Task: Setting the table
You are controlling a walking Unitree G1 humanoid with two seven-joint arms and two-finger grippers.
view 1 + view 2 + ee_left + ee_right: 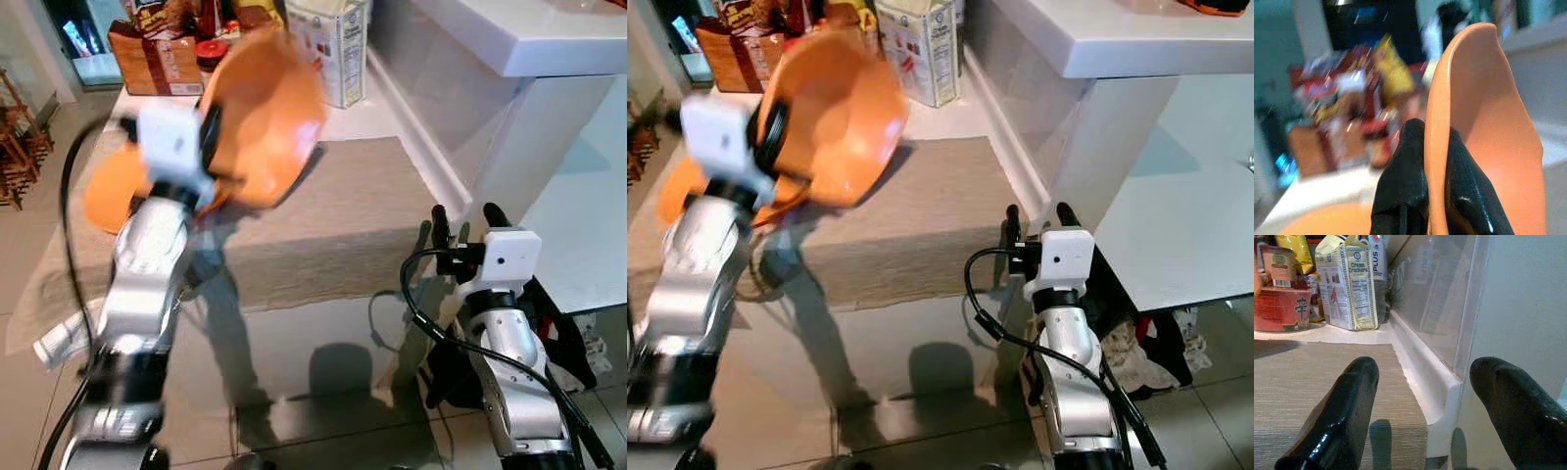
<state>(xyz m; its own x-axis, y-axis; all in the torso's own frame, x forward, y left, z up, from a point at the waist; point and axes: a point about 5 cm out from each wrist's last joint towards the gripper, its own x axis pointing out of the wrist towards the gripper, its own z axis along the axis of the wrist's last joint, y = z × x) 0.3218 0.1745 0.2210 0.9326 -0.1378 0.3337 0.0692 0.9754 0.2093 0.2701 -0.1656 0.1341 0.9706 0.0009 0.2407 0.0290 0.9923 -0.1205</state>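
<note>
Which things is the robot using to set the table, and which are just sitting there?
For the job:
- orange bowl, pinched at its rim by the left gripper
- orange plate on the table
- beige placemat

Just sitting there:
- cracker box
- red cup
- snack boxes
- right gripper, open and idle

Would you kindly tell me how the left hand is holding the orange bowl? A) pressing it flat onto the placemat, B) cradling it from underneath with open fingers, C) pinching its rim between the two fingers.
C: the left hand has one black finger on each side of the orange bowl rim, lifted above the placemat.
</note>
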